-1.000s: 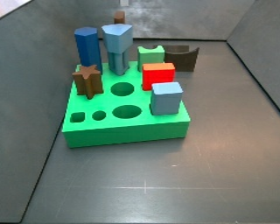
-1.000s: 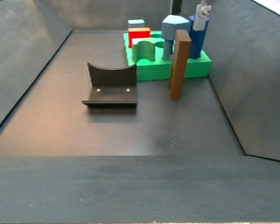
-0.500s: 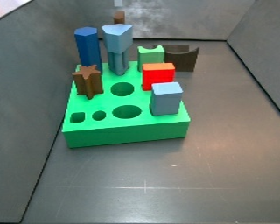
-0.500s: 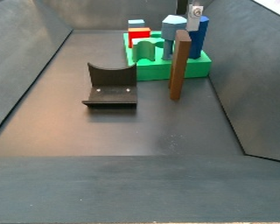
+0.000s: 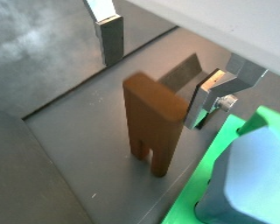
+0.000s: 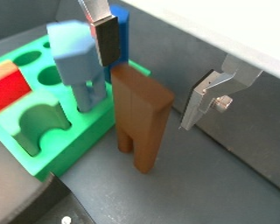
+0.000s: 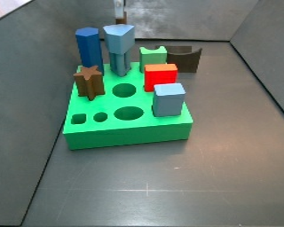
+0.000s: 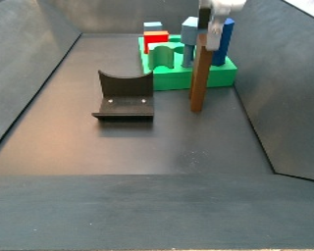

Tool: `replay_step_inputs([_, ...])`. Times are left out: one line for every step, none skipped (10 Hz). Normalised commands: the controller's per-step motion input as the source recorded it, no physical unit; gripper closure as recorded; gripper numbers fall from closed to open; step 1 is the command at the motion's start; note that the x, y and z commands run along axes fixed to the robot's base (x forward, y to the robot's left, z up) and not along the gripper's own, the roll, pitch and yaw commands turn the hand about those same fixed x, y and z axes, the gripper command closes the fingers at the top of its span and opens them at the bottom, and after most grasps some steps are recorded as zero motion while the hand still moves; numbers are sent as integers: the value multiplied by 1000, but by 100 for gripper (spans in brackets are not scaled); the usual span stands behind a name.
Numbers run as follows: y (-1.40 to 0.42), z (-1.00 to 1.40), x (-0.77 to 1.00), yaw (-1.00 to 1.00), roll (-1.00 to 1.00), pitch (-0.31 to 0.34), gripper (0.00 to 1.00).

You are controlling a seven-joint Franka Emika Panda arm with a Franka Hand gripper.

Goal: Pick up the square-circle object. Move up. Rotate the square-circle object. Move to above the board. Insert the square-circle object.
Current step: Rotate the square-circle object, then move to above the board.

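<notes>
Here the gripper (image 6: 154, 61) hangs just above the square-circle object (image 6: 140, 118), jaws spread wide, one finger (image 6: 104, 35) on each side of its top and nothing held. The block stands upright on the floor, a little apart from the board (image 8: 186, 74), right of centre in a side view. Judged step: the pickup; next, lower and close squarely
</notes>
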Motion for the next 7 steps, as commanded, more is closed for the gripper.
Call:
replay_step_inputs([7,-772,14,-54,-17,-40,0])
replay_step_inputs([7,-663,10,-50,-25,-49,0])
replay_step_inputs([6,-503,11,-45,-38,-52,0])
replay_step_inputs([6,-297,17,-38,-54,-52,0])
replay_step_inputs([0,0,0,-32,-69,-50,100])
replay_step_inputs([-365,1000,258,130,85,199,100])
replay_step_inputs([-361,1000,250,133,88,220,100])
